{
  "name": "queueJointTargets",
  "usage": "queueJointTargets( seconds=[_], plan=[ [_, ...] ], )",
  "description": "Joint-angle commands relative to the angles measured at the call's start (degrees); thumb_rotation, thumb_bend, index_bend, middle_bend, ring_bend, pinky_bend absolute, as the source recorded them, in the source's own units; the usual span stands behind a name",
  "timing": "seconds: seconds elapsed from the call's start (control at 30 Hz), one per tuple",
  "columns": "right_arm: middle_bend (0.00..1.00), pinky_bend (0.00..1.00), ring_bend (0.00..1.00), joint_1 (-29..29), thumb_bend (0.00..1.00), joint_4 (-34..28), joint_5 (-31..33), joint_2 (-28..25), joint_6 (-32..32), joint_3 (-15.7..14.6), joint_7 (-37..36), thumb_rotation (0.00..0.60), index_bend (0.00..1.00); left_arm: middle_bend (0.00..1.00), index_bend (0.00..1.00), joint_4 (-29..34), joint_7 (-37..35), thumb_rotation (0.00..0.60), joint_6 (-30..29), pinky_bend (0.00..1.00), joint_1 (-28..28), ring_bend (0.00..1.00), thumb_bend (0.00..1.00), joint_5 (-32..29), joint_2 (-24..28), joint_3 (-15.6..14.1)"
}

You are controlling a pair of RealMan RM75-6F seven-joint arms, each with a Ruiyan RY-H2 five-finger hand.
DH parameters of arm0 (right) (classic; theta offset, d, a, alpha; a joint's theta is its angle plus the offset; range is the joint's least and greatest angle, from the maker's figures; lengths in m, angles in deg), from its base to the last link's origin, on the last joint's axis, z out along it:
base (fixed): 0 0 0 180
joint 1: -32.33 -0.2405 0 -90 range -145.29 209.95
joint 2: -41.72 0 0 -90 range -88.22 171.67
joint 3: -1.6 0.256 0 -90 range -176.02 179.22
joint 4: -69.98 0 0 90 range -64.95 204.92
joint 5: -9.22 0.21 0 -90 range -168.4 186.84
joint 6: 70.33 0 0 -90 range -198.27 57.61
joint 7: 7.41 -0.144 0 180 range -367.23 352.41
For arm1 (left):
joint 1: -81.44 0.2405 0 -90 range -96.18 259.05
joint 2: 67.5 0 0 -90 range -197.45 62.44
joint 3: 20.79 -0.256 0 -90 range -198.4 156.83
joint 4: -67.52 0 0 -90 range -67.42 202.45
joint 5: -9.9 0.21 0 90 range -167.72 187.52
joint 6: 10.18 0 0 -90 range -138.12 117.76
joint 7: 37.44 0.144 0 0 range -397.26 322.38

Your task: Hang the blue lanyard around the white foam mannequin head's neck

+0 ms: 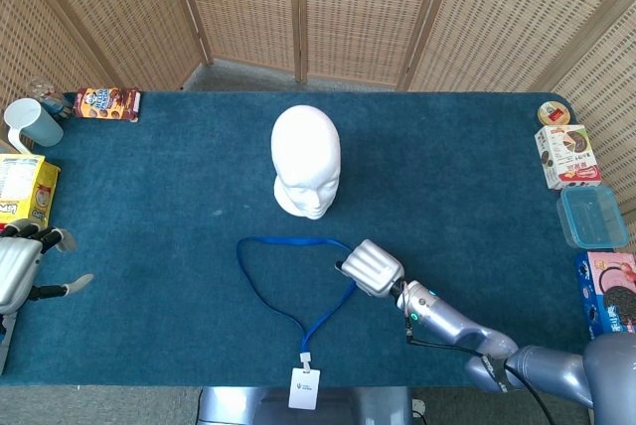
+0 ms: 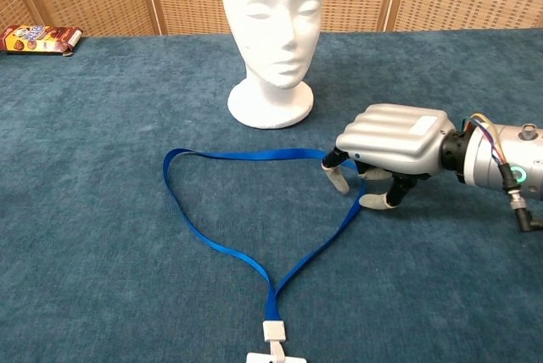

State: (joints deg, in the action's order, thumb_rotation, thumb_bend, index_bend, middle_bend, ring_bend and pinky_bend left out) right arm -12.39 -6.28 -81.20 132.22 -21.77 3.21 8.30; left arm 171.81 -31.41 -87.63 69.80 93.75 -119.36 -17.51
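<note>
The white foam mannequin head (image 1: 306, 162) (image 2: 271, 24) stands upright at mid-table. In front of it the blue lanyard (image 1: 268, 286) (image 2: 221, 244) lies flat in a loop, its white badge (image 1: 304, 387) (image 2: 276, 354) at the near edge. My right hand (image 1: 371, 267) (image 2: 390, 138) hovers palm-down over the loop's right corner. Its fingertips (image 2: 338, 181) reach down to the cloth, and the strap runs between them and the thumb without being lifted. Far left, my left hand (image 1: 18, 268) hovers at the table edge with fingers spread, holding nothing.
A blue cup (image 1: 30, 122), a cookie pack (image 1: 107, 103) (image 2: 38, 38) and a yellow box (image 1: 25, 187) line the left side. Snack boxes (image 1: 566, 155), a clear container (image 1: 593, 216) and a pink box (image 1: 611, 296) line the right edge. Wicker screens stand behind.
</note>
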Motion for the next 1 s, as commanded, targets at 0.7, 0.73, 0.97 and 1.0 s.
queueJointTargets(
  seconds=[0.7, 0.73, 0.97, 1.0],
  plan=[
    [1.00, 1.00, 1.00, -0.16, 0.35, -1.08, 0.91, -0.58, 0.46, -0.88, 2.52, 0.600, 0.46, 0.50, 0.46, -0.14, -0.83, 0.389, -0.02, 0.23, -0.08, 0.40, 0.14, 0.18, -0.05, -0.16],
    [1.00, 1.00, 1.00, -0.21, 0.35, -1.06, 0.98, -0.55, 0.40, -0.89, 2.56, 0.600, 0.46, 0.50, 0.46, -0.14, -0.84, 0.390, -0.02, 0.23, -0.07, 0.40, 0.14, 0.17, -0.05, -0.18],
    [1.00, 1.00, 1.00, -0.48, 0.34, -0.55, 1.39, 0.00, 0.31, -0.77, 2.72, 0.600, 0.46, 0.50, 0.46, -0.21, -0.88, 0.389, 0.03, 0.23, -0.05, 0.40, 0.14, 0.20, -0.03, -0.31],
    [1.00, 1.00, 1.00, -0.54, 0.34, -0.45, 1.48, 0.10, 0.25, -0.75, 2.76, 0.600, 0.46, 0.50, 0.46, -0.23, -0.93, 0.391, 0.01, 0.23, -0.04, 0.40, 0.14, 0.19, -0.01, -0.31]
  ],
)
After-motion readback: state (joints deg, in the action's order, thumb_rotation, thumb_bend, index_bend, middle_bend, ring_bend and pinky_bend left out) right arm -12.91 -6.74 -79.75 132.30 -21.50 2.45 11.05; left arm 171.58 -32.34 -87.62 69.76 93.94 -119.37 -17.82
